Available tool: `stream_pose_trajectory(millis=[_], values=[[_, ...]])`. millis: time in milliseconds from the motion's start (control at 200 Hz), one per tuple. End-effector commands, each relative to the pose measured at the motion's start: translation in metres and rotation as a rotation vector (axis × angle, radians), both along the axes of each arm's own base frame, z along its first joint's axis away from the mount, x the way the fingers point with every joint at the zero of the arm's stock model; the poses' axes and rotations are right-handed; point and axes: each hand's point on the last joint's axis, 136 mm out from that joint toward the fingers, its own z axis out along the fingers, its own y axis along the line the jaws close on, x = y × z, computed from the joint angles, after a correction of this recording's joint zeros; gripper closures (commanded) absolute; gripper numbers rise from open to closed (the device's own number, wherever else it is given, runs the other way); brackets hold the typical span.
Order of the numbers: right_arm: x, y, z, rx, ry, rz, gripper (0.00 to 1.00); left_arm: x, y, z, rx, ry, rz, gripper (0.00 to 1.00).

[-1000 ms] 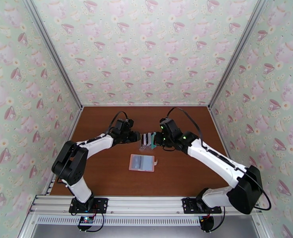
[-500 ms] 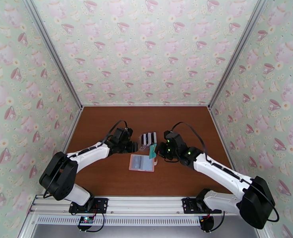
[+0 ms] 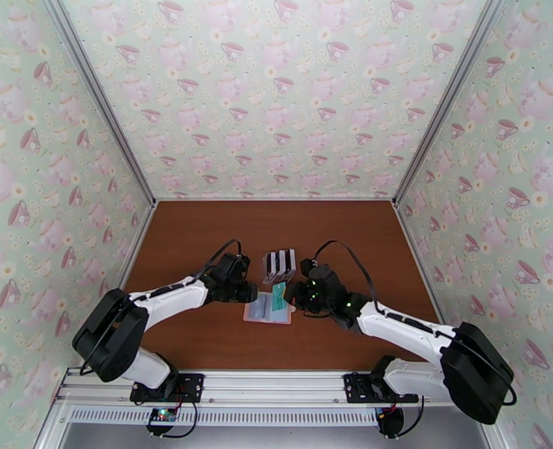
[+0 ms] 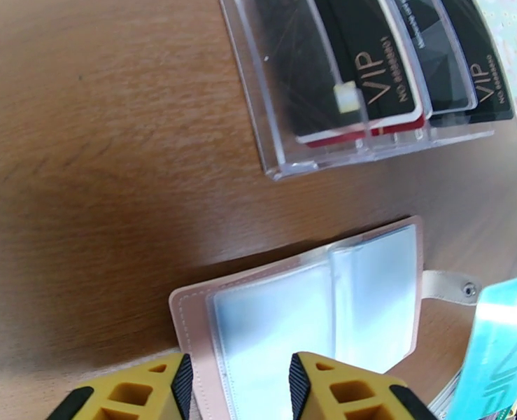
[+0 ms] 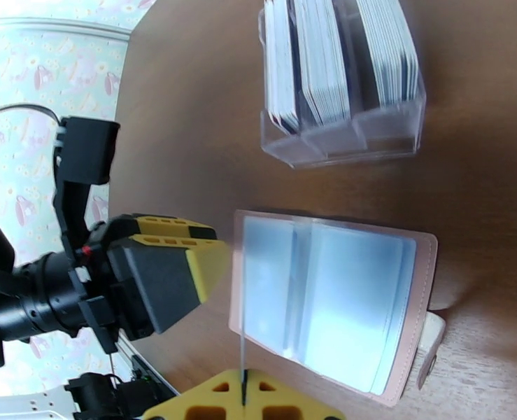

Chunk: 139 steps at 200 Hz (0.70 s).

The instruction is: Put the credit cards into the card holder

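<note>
Pink card holder (image 3: 267,313) lies open. Teal credit card (image 3: 278,295) clenched in right gripper (image 5: 244,395) — over holder's tab end. At holder's opposite edge, left gripper (image 4: 237,378) — jaws parted.

Near the middle of a brown wood-grain table (image 3: 194,241), a clear plastic slotted rack (image 3: 279,266), upright, three compartments side by side. Behind and on both sides, walls (image 3: 276,91) papered pale green with pink teacups and teapots. Silver metal posts (image 3: 101,99) in the back corners. Along the near edge, a ribbed aluminium rail (image 3: 276,387).
</note>
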Motion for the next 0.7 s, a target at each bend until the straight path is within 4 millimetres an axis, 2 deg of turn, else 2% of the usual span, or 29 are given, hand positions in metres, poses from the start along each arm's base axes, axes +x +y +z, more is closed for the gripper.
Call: stream_pose_trajectory(millis=[0, 316, 691], values=[[0.005, 0.01, 0.0, 0.038, -0.067, 0.006, 1.0, -0.007, 0.002, -0.006, 0.03, -0.004, -0.026, 0.56], [0.003, 0.019, -0.015, 0.087, -0.115, 0.003, 1.0, -0.019, 0.003, -0.016, 0.054, 0.011, -0.045, 0.56], [0.005, 0.016, -0.035, 0.146, -0.135, -0.035, 1.0, -0.024, 0.004, -0.023, 0.056, 0.024, -0.04, 0.56]])
